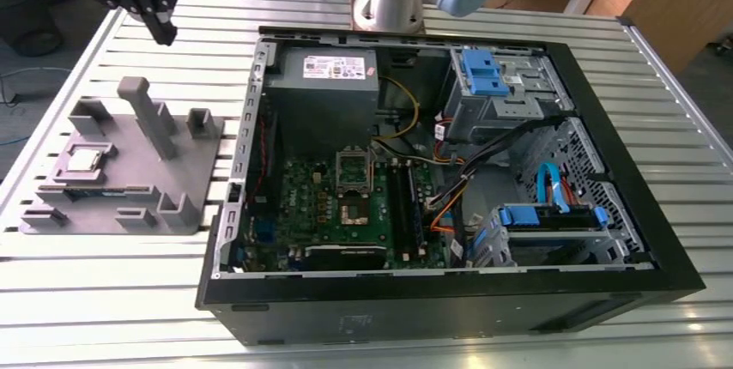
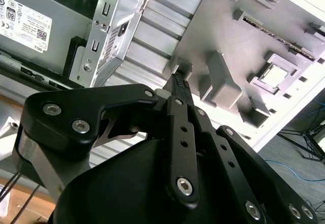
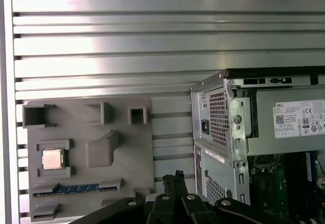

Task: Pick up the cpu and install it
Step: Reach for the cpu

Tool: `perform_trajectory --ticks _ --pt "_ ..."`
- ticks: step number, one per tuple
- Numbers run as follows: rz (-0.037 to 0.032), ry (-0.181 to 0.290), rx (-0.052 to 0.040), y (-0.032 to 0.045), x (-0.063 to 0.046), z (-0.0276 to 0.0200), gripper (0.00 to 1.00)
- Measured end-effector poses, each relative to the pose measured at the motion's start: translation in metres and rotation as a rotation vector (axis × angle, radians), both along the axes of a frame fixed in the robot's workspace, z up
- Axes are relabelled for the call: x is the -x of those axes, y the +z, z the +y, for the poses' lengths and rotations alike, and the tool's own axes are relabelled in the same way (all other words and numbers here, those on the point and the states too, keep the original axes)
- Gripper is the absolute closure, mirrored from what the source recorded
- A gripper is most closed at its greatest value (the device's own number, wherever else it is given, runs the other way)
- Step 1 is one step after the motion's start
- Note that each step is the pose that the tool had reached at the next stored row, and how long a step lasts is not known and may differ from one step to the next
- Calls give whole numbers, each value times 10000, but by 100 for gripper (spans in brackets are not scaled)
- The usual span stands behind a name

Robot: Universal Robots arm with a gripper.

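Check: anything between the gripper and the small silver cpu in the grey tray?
Nothing covers the small silver square cpu; its top lies bare in the grey plastic tray. The tray's tall upright block stands sideways between it and the black gripper, which seems to hang higher.

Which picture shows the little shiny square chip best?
The first wrist view: it looks straight down on the cpu, square in its grey tray. The exterior view and second wrist view show it slanted.

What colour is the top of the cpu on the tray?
Shiny silver-grey with a pale rim; the cpu shows best in the first wrist view.
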State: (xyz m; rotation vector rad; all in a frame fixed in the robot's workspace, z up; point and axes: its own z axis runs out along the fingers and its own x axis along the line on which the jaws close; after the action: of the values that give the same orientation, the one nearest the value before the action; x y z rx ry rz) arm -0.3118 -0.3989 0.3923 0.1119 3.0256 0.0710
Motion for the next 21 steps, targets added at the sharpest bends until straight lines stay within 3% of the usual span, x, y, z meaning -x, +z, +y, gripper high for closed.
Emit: perform_trajectory --ticks 10,17,18,19,21 --pt "-13 0 1 -9 226 0 89" --pt "-14 1 0 -10 240 0 89" --pt "3 0 -1 -10 241 0 89" --pt "70 1 -1 -11 241 0 89" --pt "308 0 1 -12 239 0 89"
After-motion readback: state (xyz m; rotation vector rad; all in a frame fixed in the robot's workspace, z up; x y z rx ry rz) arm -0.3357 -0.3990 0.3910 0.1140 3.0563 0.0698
